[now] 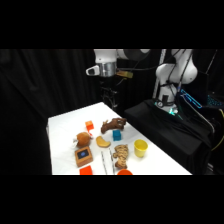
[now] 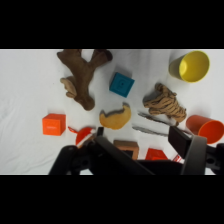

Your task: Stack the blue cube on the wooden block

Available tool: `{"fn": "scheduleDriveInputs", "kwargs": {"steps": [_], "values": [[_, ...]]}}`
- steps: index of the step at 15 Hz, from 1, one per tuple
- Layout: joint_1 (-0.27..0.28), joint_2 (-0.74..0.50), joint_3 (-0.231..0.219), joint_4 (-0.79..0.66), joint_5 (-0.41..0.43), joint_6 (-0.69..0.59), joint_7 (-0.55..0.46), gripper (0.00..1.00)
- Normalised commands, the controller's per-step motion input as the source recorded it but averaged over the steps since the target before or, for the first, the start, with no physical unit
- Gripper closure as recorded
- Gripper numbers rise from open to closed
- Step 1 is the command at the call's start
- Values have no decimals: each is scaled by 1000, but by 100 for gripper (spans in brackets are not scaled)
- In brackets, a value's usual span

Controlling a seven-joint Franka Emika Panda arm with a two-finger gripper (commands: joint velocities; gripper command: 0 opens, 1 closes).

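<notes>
Fingers: black fingers [image 2: 145, 150] rising from the wrist view's lower edge, spread apart, gripping nothing, high over the white tabletop [image 2: 25, 100].
Hidden: flat brown wooden block [image 2: 126, 148] partly covered by the linkage; its dark blue mark shows only from the side [image 1: 83, 155].
Small teal-blue cube [image 2: 121, 84]: mid-tabletop, beside the dark brown lumpy branch-like object [image 2: 82, 75], turned cornerwise, no long axis.
</notes>
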Motion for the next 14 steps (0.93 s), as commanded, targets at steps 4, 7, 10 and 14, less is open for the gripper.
{"fn": "scheduleDriveInputs", "kwargs": {"steps": [4, 7, 10, 14], "values": [[-25, -29, 8, -42, 0, 71, 75, 0], [-47, -92, -8, -171, 23, 255, 190, 0], [-48, -98, -9, -266, 48, 353, 230, 0], [-36, -45, 2, -268, 52, 369, 200, 0]]}}
